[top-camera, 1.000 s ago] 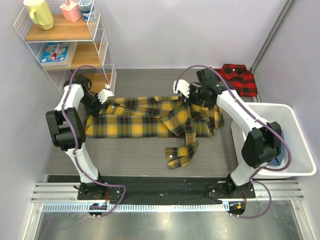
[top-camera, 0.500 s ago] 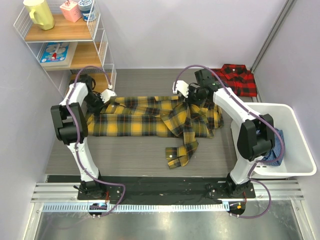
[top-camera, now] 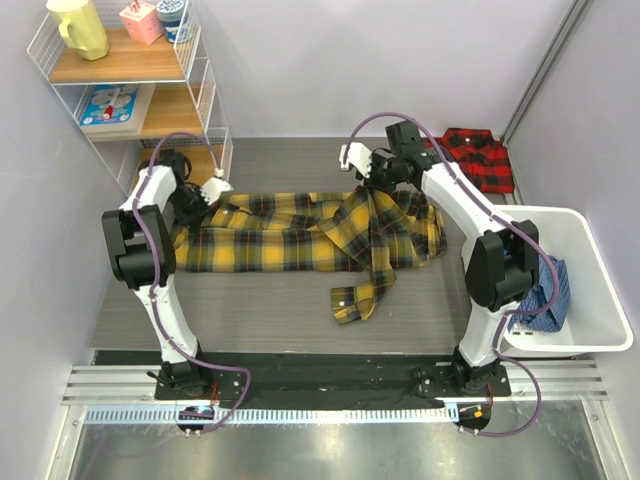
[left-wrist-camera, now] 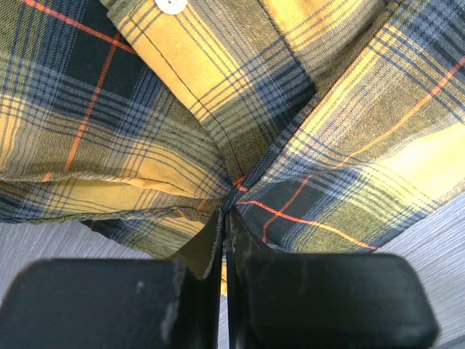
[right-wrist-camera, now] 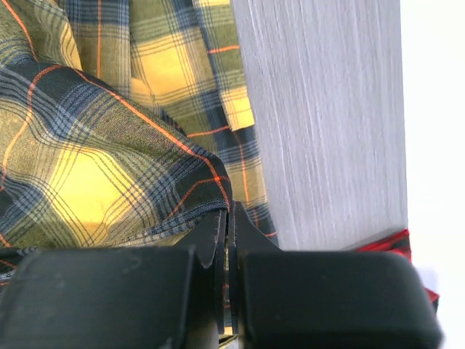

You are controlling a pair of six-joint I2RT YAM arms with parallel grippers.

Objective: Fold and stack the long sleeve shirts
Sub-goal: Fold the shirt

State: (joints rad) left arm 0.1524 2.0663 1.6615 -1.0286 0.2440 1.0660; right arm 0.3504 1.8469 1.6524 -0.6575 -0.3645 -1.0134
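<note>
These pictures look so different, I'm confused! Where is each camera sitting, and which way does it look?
Top camera: high behind the arms, looking down on the table, the yellow plaid shirt, the red-and-black shirt; both arms show.
Left wrist: on the left arm, looking along the left gripper, shut on the yellow plaid shirt.
Right wrist: on the right arm, looking along the right gripper, shut on the same shirt.
Shared: top and right wrist both catch the red-and-black shirt.

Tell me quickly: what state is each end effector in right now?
Left end effector: closed, pinching the edge of the yellow plaid flannel button-up shirt.
Right end effector: closed, pinching a fold of the same shirt.
</note>
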